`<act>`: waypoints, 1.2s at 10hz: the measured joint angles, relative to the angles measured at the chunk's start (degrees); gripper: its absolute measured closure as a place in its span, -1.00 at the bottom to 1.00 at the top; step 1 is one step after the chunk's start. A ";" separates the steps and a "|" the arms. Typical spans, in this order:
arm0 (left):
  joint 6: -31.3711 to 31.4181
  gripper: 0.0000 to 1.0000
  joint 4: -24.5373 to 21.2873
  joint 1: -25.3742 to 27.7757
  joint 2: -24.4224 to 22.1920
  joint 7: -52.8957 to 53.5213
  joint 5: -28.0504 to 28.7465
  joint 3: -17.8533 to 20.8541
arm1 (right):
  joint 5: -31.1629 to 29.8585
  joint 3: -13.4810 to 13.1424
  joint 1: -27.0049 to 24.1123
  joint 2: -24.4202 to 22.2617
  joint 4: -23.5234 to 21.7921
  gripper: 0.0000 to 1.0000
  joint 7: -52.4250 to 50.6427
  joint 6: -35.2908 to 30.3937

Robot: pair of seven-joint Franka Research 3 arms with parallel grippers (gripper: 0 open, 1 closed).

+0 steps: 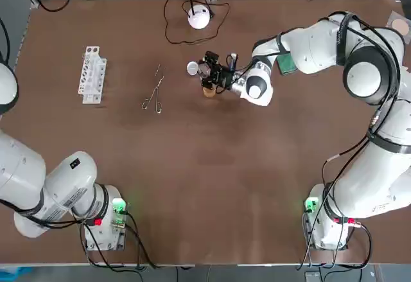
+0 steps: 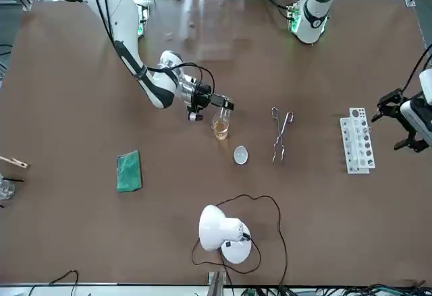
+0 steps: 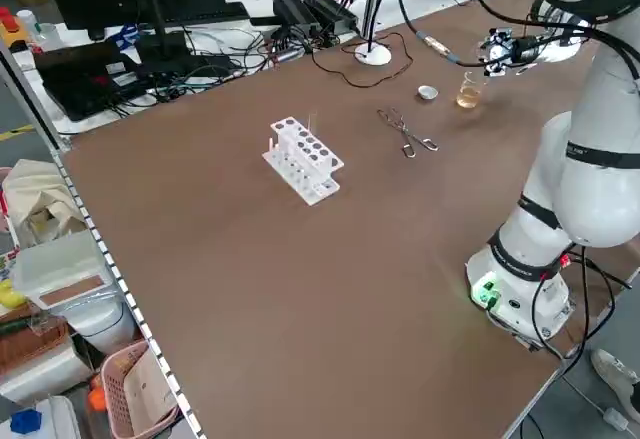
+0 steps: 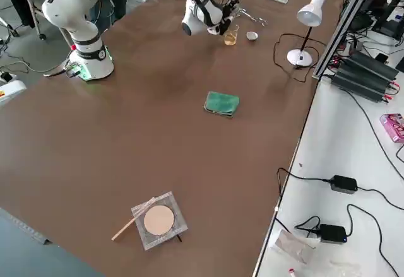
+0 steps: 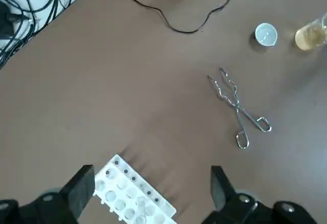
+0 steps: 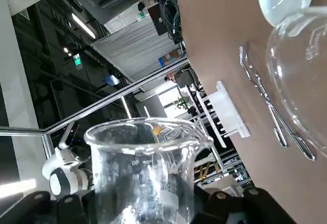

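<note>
My right gripper (image 1: pixel 212 76) reaches over the table's middle and is shut on a small clear glass beaker (image 6: pixel 145 175), held tilted. Just below it stands a second beaker (image 1: pixel 209 91) with amber liquid (image 2: pixel 221 129); its rim (image 6: pixel 301 76) shows close by in the right wrist view. A small white dish (image 1: pixel 192 68) lies beside them. My left gripper (image 2: pixel 395 122) hangs open above the white test tube rack (image 5: pixel 134 193) at the table's left side, with nothing between its fingers.
Metal tongs (image 1: pixel 154 96) lie between the rack (image 1: pixel 92 74) and the beakers. A white desk lamp (image 1: pixel 199 16) with its cable stands at the far edge. A green sponge (image 2: pixel 128 171) lies under the right arm. A wire gauze (image 4: pixel 158 220) lies near the right corner.
</note>
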 joint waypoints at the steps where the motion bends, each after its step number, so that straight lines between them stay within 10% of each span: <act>1: 0.33 -1.00 0.00 -0.49 -0.29 -5.95 1.73 -0.02 | 0.00 0.00 0.00 0.00 0.00 0.22 0.00 0.11; 12: -3.77 -1.00 6.03 0.97 -0.93 -27.61 7.18 1.18 | -0.53 0.02 -1.69 -3.89 0.40 0.22 -12.69 4.25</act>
